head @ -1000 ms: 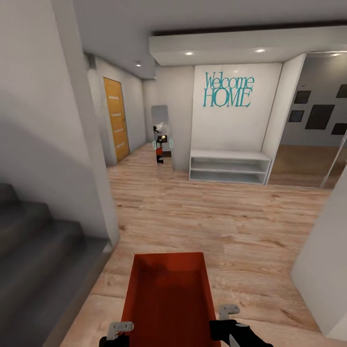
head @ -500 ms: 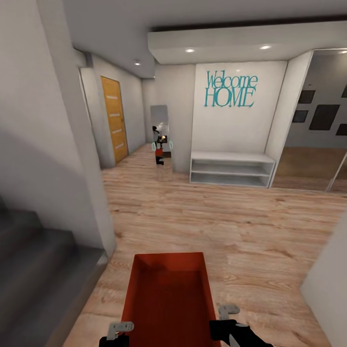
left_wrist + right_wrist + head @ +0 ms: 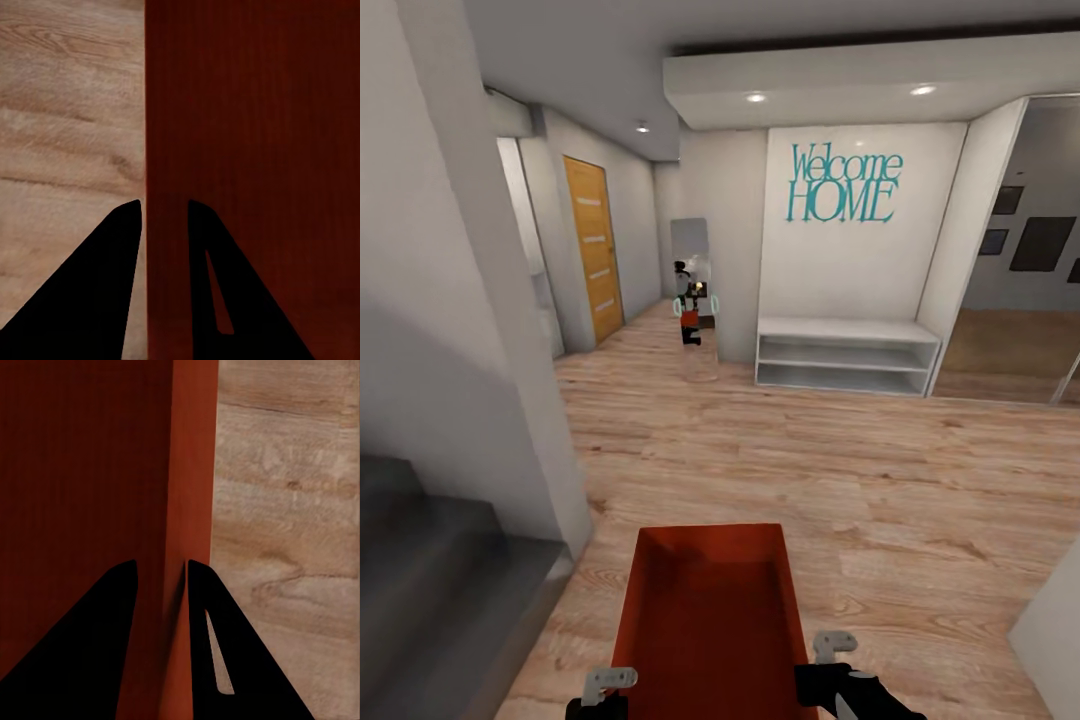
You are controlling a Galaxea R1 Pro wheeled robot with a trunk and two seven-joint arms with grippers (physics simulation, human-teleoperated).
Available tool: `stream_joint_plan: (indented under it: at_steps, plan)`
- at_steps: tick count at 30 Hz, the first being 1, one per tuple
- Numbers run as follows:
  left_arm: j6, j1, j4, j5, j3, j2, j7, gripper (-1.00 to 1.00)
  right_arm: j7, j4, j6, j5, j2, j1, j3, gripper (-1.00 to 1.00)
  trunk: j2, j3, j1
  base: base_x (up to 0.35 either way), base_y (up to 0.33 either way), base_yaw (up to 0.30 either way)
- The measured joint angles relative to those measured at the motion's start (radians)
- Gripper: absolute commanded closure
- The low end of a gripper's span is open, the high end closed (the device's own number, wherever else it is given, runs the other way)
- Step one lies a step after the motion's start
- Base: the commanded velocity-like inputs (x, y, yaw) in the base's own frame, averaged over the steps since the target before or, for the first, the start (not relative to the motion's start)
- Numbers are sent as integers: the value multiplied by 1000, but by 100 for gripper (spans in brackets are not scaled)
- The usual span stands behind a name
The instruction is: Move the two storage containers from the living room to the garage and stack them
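One orange-red storage container (image 3: pixel 710 620) hangs low in front of me in the head view, open top up, over light wood plank flooring. My left gripper (image 3: pixel 610 685) is shut on its left wall and my right gripper (image 3: pixel 830 650) is shut on its right wall. In the left wrist view the left gripper (image 3: pixel 163 202) straddles the thin wall, with the container's ribbed bottom (image 3: pixel 255 150) on one side. The right gripper (image 3: pixel 161 562) clamps the opposite wall of the container (image 3: pixel 82 472) in the right wrist view.
Grey stairs (image 3: pixel 430 570) and a white wall corner (image 3: pixel 510 350) stand close on the left. A white wall edge (image 3: pixel 1055 640) sits at the lower right. Ahead are an orange door (image 3: pixel 592 245), a tall mirror (image 3: pixel 695 290) and a white shelf bench (image 3: pixel 847 355).
The whole view has shifted: the stairs slid left and the right wall edge moved out toward the frame's corner, so the camera moved. The container stays held the same way.
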Motion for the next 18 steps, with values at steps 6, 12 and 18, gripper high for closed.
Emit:
stream_joint_plan:
  at_steps: [6,12,18]
  plan:
    - [-1,0,0,0,0,0,0,100,0,-1,0,0,0,0,0,100,0,0,0,341,0,0]
    - [0,0,0,0,0,0,0,100,0,0,0,0,0,0,0,100,0,-1,0,341,0,20]
    - [-1,0,0,0,0,0,0,100,0,-1,0,-1,0,0,1,100,0,-3,0,341,0,19]
